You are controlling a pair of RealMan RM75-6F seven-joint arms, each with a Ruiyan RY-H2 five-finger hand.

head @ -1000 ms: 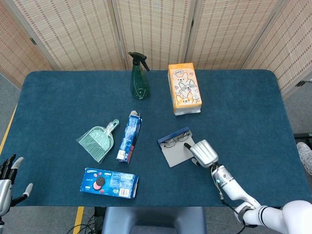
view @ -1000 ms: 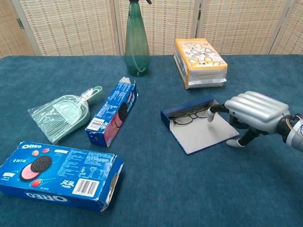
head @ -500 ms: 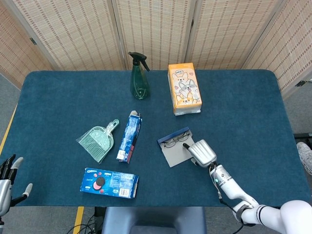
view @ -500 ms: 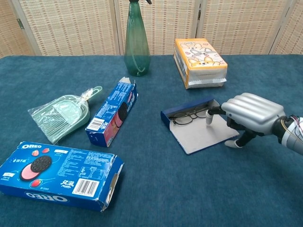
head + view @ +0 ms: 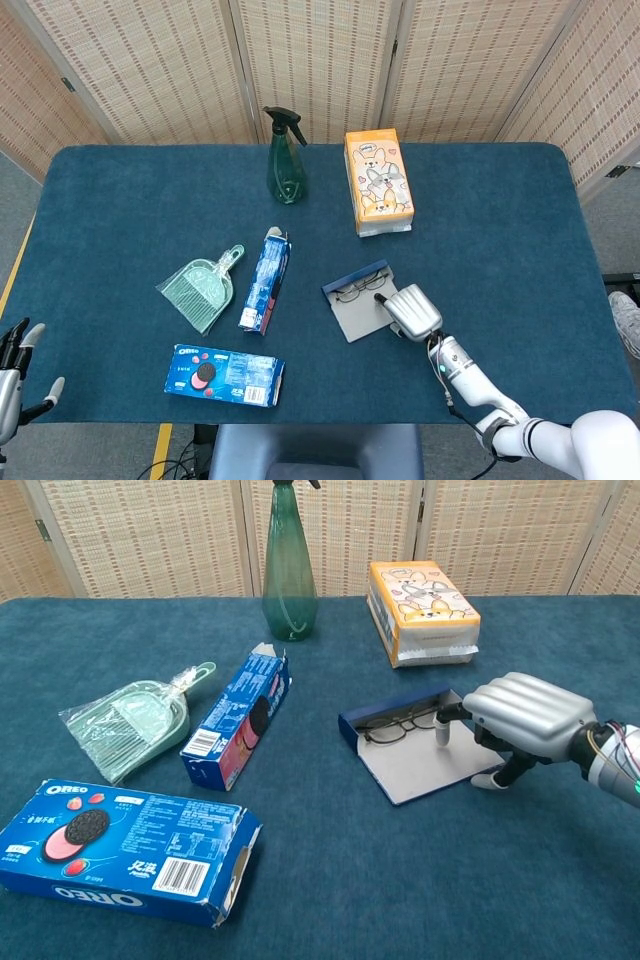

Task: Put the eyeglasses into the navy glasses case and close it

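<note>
Navy glasses case (image 5: 358, 302) (image 5: 415, 750) lies open on the blue counter (image 5: 480, 220) (image 5: 330, 880), right of centre, grey lid flap flat toward the near edge. Case long axis runs diagonally: left end nearer the camera, right end further back, in both views. Eyeglasses (image 5: 358, 289) (image 5: 397, 726) already sit in the tray part along its back wall, long axis parallel to the case, lenses side by side. Which way the temples point, cannot tell.

Right robot hand (image 5: 414, 313) (image 5: 523, 723) at the case's right end, palm down, fingers curled, one fingertip (image 5: 443, 736) down on the grey flap close to the glasses' right end. Thumb tip sits at the flap's right corner. Whether it actually pinches the flap, cannot tell; nothing lifted.

Left robot hand (image 5: 14, 372) at the near left corner, above the counter, fingers spread, holding nothing; head view only.

Other stuff: green spray bottle (image 5: 284, 157) (image 5: 290, 560) upright at back, orange tissue box (image 5: 377, 182) (image 5: 420, 611) right of it, green dustpan (image 5: 202, 288) (image 5: 135, 728), blue cookie box (image 5: 266, 281) (image 5: 238, 720) just beside it, Oreo box (image 5: 224, 375) (image 5: 115, 849) near the front edge.
</note>
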